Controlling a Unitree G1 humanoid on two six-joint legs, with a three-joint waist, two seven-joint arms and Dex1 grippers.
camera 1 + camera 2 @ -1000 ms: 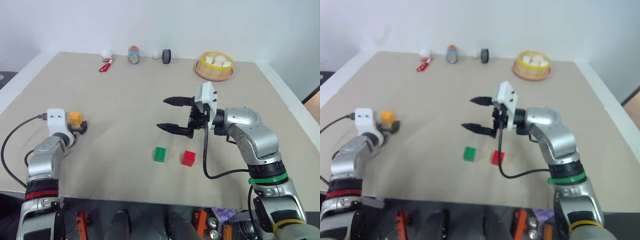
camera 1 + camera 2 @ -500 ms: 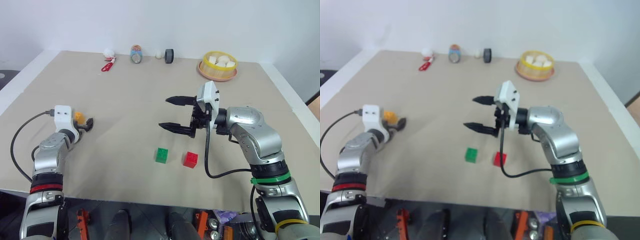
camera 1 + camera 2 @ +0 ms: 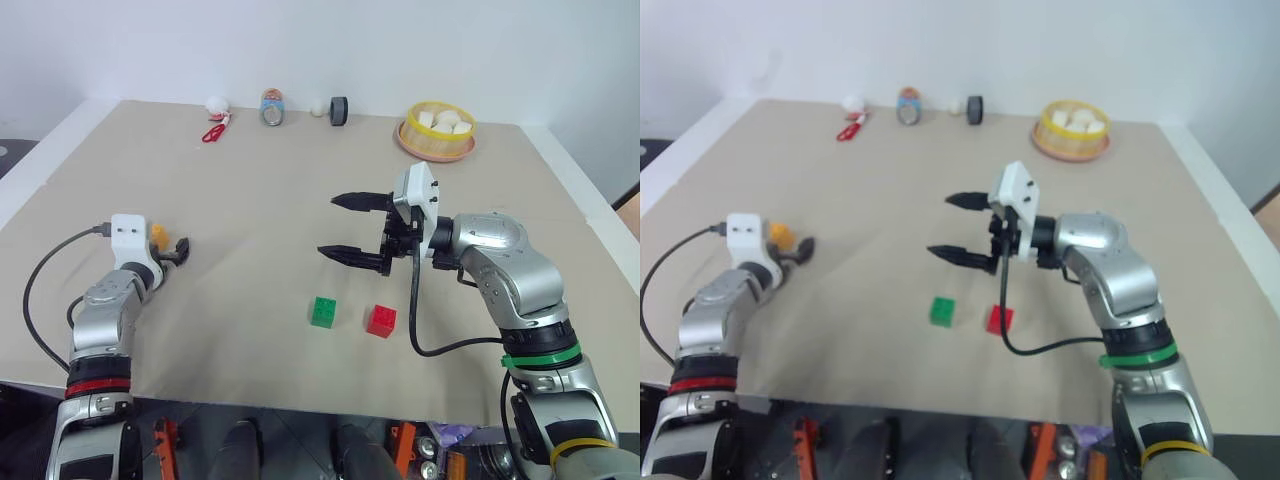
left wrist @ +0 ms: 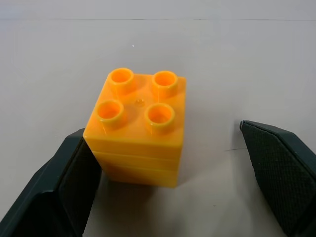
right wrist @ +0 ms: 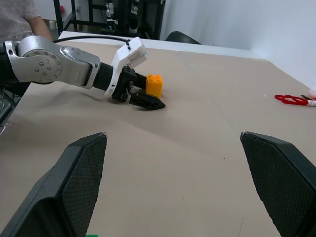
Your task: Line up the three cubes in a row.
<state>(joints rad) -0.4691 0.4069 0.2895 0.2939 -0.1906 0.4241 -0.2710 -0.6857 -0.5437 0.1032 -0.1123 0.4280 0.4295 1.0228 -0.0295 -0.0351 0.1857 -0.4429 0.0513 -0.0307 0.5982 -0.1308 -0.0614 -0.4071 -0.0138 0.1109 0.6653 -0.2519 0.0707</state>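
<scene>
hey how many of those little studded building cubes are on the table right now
3. The orange-yellow cube stands between the open fingers of the left gripper. The green cube and the red cube sit side by side below the right gripper. None seems hidden.

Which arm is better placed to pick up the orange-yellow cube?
Left. The left gripper stands open around the orange-yellow cube, one finger against its side. The right gripper hovers open near the green cube and red cube.

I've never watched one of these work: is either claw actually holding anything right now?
No. The left gripper is open around the orange-yellow cube, one finger against its side. The right gripper hangs open and empty.
</scene>
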